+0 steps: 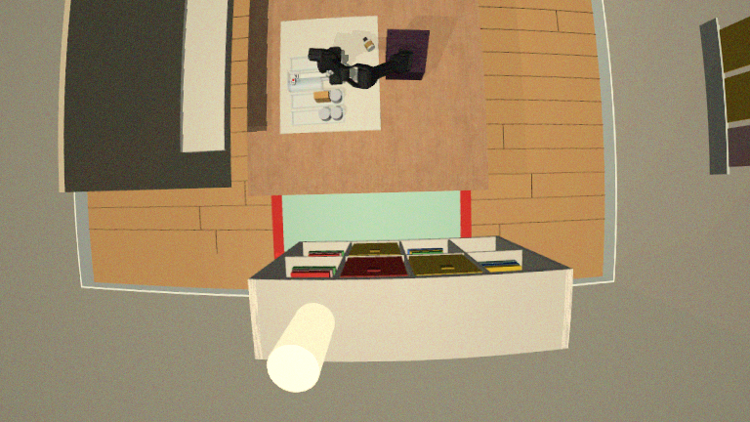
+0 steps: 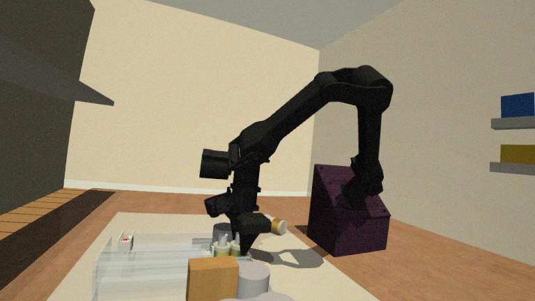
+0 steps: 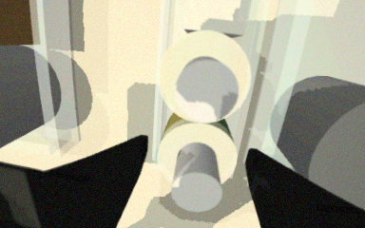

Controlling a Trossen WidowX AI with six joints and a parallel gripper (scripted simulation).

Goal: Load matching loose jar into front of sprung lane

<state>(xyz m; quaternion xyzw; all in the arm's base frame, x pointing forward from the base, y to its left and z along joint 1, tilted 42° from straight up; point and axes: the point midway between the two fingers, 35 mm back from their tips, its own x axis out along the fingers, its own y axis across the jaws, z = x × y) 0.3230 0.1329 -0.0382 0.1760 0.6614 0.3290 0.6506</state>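
Two matching cream-topped jars stand upright in a row in the clear-walled lane. The front jar has its narrow grey top between my fingertips. The rear jar is right behind it, and the two look touching. My gripper is open around the front jar, with a gap on both sides of it in the wrist view. A thin dark edge shows behind the rear jar, perhaps the pusher plate. The front stop and the jars' bases cannot be made out.
Grey cylinders stand close on both sides. An orange block and more grey cylinders stand in neighbouring lanes. A gold-banded jar lies on its side. A white block with a red mark is farther back.
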